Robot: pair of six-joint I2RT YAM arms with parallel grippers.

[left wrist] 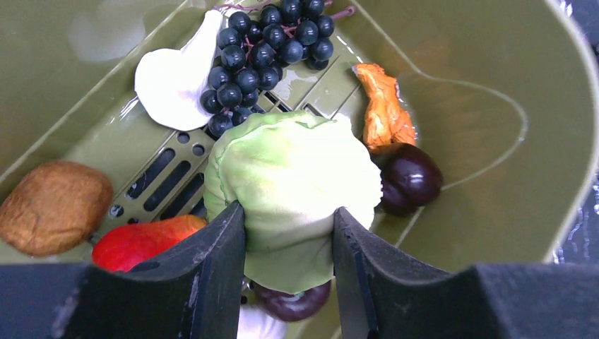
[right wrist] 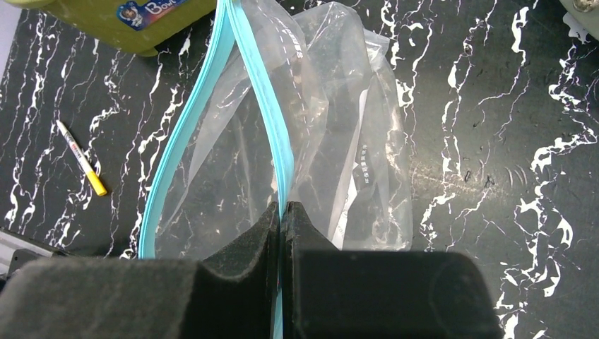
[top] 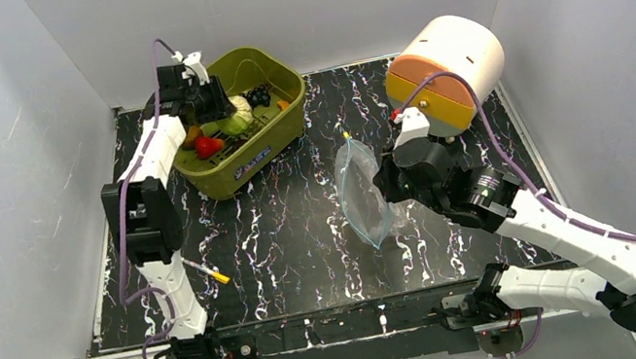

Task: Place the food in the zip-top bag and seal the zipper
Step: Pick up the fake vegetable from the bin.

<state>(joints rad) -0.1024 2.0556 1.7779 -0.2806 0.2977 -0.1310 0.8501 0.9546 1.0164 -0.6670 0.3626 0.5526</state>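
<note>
My left gripper (left wrist: 288, 219) is inside the olive-green bin (top: 280, 142) and is shut on the pale-green cabbage (left wrist: 293, 180), its jaws pressing both sides. Around it lie the dark grape bunch (left wrist: 265, 49), a white piece (left wrist: 173, 81), an orange piece (left wrist: 385, 113), a red fruit (left wrist: 138, 240), a brown one (left wrist: 53, 205) and dark glossy pieces (left wrist: 410, 176). My right gripper (right wrist: 281, 208) is shut on one side of the zipper (right wrist: 279, 134), holding the clear zip-top bag (top: 362, 193) up with its mouth open. The other lip (right wrist: 180, 141) bows away.
A yellow-tipped white stick (top: 208, 271) lies on the black marbled table near the left arm; it also shows in the right wrist view (right wrist: 82, 159). A large white and orange cylinder (top: 448, 72) stands at the back right. White walls enclose the table.
</note>
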